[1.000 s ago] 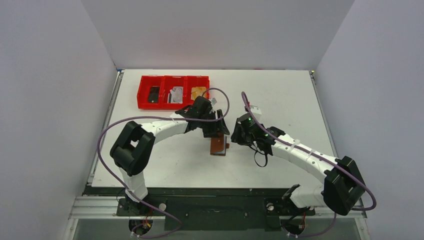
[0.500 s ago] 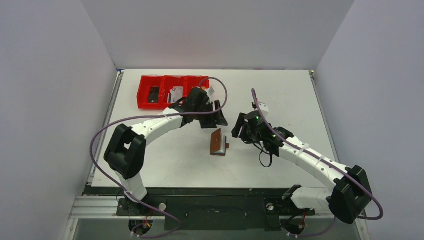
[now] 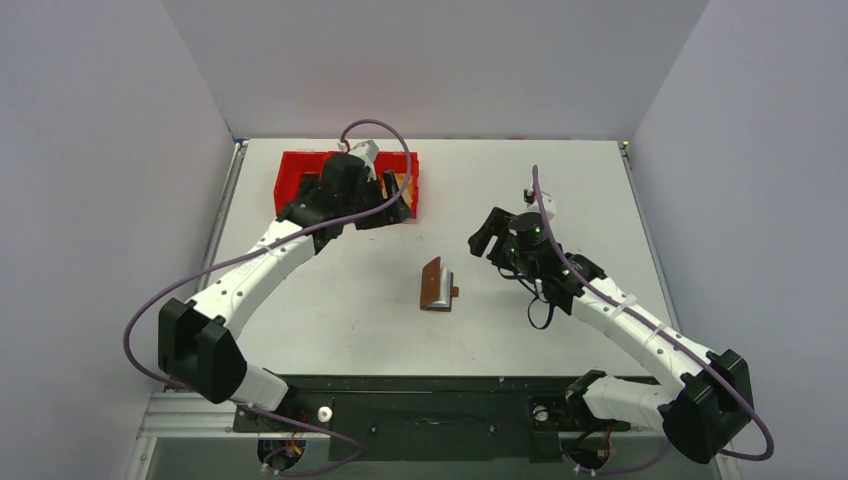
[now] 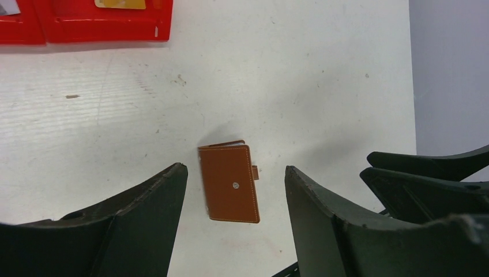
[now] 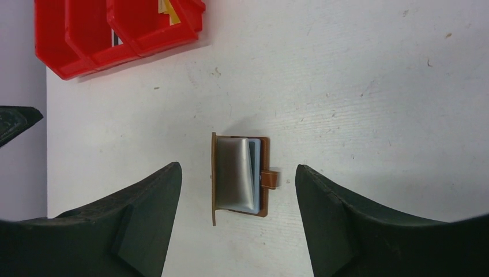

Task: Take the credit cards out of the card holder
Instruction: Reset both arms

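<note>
The card holder (image 3: 436,285), a small brown leather wallet, lies mid-table half open, one cover raised. The right wrist view shows its grey-blue inner pockets (image 5: 239,173) and strap tab (image 5: 269,179). The left wrist view shows its brown outer cover (image 4: 229,183). No card shows sticking out of it. An orange card (image 4: 120,4) and a silver card (image 4: 7,7) lie in the red tray. My left gripper (image 3: 392,212) is open and empty at the tray's right end, far-left of the wallet. My right gripper (image 3: 485,238) is open and empty, right of the wallet.
The red three-compartment tray (image 3: 290,188) stands at the back left, mostly hidden under my left arm; it also shows in the right wrist view (image 5: 86,46) and the left wrist view (image 4: 104,26). White walls enclose the table on three sides.
My left gripper has left the wallet and swung back-left to the red tray's right end. My right gripper has drawn back, up and to the right. The wallet has stayed in place.
</note>
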`<state>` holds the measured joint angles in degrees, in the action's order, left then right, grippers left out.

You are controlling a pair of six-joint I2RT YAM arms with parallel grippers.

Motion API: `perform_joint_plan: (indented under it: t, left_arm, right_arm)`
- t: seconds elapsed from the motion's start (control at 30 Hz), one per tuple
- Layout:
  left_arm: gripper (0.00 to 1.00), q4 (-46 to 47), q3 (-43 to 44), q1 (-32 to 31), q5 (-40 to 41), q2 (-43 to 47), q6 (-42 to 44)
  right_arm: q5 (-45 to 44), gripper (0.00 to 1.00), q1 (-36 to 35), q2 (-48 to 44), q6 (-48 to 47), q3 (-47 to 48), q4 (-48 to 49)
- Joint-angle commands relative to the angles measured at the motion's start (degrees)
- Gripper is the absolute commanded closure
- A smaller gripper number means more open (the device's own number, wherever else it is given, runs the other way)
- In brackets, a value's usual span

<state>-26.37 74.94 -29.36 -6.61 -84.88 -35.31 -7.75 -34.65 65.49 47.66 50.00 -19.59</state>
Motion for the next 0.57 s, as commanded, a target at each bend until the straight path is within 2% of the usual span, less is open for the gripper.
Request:
perform_joint_plan:
  t: [0.0, 0.53]
  left_arm:
    - [0.39, -2.3, -2.2, 0.7, 4.4, 4.0, 2.8]
    - [0.39, -1.6, -5.2, 2.2, 4.8, 6.6, 2.8]
  right_arm:
    - [1.1, 0.32, 0.8, -1.8, 0.5, -0.7, 5.5]
    - [1.6, 0.31, 1.5, -2.2, 0.2, -1.0, 5.7]
